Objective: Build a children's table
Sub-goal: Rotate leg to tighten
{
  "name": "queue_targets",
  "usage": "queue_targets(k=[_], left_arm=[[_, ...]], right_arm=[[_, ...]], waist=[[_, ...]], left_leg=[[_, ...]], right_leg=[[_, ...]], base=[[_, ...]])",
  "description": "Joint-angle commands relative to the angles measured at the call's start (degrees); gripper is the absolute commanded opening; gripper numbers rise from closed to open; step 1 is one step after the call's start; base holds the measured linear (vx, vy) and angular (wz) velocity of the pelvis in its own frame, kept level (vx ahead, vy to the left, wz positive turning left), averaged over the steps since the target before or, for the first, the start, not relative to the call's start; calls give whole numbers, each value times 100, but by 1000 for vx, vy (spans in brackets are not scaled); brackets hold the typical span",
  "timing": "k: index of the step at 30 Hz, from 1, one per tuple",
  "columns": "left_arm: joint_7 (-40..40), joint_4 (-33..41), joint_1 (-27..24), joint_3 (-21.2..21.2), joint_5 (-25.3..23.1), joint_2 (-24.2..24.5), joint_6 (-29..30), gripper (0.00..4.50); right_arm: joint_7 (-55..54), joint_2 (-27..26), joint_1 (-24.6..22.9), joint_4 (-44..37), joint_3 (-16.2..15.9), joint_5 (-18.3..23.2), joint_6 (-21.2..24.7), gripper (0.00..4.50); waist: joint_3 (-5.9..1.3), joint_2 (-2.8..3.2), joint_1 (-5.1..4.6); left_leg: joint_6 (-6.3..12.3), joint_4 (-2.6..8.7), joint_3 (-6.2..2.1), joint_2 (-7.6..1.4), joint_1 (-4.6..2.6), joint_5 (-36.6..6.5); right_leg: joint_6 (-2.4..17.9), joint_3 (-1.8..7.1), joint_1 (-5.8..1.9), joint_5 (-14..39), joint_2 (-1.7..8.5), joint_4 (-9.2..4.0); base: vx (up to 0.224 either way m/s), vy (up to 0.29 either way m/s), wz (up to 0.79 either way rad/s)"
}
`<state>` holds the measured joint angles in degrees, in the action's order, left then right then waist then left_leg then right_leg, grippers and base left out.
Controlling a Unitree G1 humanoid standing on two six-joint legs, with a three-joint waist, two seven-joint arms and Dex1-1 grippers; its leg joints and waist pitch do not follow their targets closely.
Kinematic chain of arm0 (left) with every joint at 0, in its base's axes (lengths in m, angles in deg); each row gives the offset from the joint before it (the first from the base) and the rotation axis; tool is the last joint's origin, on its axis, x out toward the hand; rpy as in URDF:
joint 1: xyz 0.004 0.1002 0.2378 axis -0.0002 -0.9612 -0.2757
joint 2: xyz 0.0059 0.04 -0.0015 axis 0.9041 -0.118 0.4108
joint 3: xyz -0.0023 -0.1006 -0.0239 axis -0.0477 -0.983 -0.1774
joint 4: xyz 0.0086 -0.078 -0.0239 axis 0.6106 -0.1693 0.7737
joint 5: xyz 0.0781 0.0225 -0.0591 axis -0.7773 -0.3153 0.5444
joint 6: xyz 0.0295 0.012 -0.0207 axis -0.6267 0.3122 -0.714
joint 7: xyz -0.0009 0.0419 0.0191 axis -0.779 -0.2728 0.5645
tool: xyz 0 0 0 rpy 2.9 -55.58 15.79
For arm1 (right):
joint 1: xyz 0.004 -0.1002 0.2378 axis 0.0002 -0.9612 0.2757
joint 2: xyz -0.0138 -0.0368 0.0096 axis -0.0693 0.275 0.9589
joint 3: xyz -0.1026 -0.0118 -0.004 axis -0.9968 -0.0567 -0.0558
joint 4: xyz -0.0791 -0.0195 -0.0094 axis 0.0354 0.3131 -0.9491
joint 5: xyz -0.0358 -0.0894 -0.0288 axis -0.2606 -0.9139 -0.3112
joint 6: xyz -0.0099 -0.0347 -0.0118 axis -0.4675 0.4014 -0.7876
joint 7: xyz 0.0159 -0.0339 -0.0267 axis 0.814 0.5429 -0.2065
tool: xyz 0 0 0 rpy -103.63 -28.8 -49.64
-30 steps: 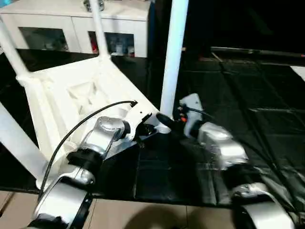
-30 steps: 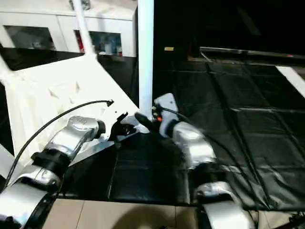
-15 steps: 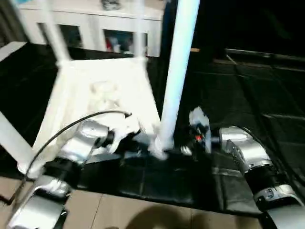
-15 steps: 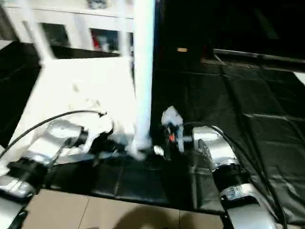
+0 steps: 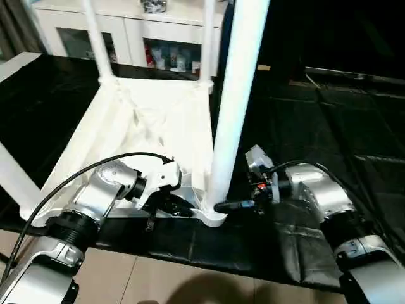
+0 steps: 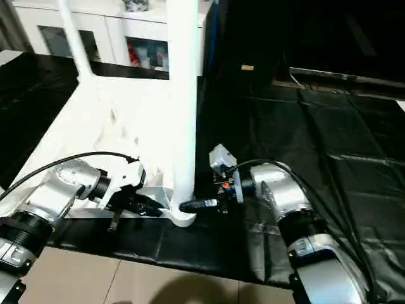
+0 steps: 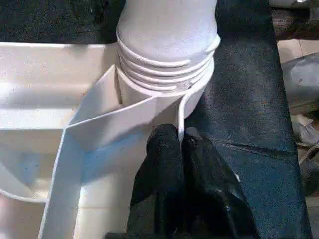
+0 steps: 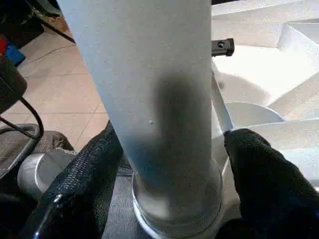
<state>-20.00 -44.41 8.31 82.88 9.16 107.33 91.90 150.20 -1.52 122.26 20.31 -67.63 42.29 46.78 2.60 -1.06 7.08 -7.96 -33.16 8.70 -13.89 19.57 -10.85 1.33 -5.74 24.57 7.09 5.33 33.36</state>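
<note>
The children's table lies upside down on a black mat, its white ribbed underside facing up. An upright white leg stands in the near right corner socket. My left gripper is shut on the thin rim of the top just beside that socket, also seen from the head. My right gripper comes in from the right, low on the leg, one black finger on each side and close against it.
Two more legs rise at the far corners, and another at the near left. A white glass-door cabinet stands behind. The black mat stretches right; tiled floor lies in front.
The head camera has shifted and tilted. My right gripper let go of the leg and took hold again low at its foot. The left gripper stays pinched on the rim.
</note>
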Motion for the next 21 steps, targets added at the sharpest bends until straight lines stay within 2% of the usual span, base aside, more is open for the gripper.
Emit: queue_targets(k=[1,2,4,6,8,11,15,19,20,21], left_arm=[[-243,160,-36,180,-23,-9,-69,0],[-244,183,-45,186,-17,-2,-59,0],[-243,205,-52,199,-12,6,-53,0],[-245,205,-51,202,-12,10,-57,0],[-241,194,-41,208,-13,16,-70,0],[-204,158,-15,206,-39,14,-74,0],[27,106,12,188,-119,-40,32,0],[481,24,48,93,-166,-225,254,0],[527,15,52,81,-166,-245,272,0],[632,13,60,33,-128,-317,395,0]], right_arm=[[59,31,112,39,-45,-4,-74,312],[62,10,134,85,-34,-6,-94,312],[90,-19,159,147,-20,-5,-117,278],[99,-32,163,158,-18,-2,-116,274],[130,-56,160,151,-14,16,-94,236],[205,-71,126,119,-3,68,-40,226],[169,-140,56,-12,122,257,152,209],[-87,-201,-172,-350,109,229,155,206],[-122,-209,-193,-380,107,222,151,206],[-309,-254,-253,-448,105,180,186,204]], waist=[[-404,7,-21],[-403,16,-23],[-402,13,-28],[-401,19,-26],[-402,16,-26],[-401,-1,-29],[-392,8,-32],[-371,16,-24],[-371,4,-20],[-363,18,-26]], left_leg=[[285,373,170,79,39,-1093],[277,373,169,81,43,-1103],[263,372,167,82,43,-1140],[265,366,172,87,42,-1156],[266,370,166,85,46,-1129],[268,368,169,83,40,-1135],[252,371,166,84,41,-1181],[212,356,177,94,9,-1381],[197,363,169,97,16,-1387],[191,369,164,105,28,-1415]], right_leg=[[1140,209,-403,1679,192,-260],[1130,210,-404,1691,194,-263],[1121,210,-401,1749,197,-266],[1122,214,-402,1758,192,-269],[1108,212,-407,1746,191,-263],[1115,213,-402,1746,191,-262],[1078,218,-398,1866,190,-270],[995,237,-357,2129,184,-307],[969,238,-365,2184,184,-304],[941,233,-370,2254,179,-313]], base=[[0,0,0],[0,0,0],[0,0,0],[0,0,0],[0,0,0],[0,0,0],[0,0,0],[0,0,0],[0,0,0],[0,0,0]])
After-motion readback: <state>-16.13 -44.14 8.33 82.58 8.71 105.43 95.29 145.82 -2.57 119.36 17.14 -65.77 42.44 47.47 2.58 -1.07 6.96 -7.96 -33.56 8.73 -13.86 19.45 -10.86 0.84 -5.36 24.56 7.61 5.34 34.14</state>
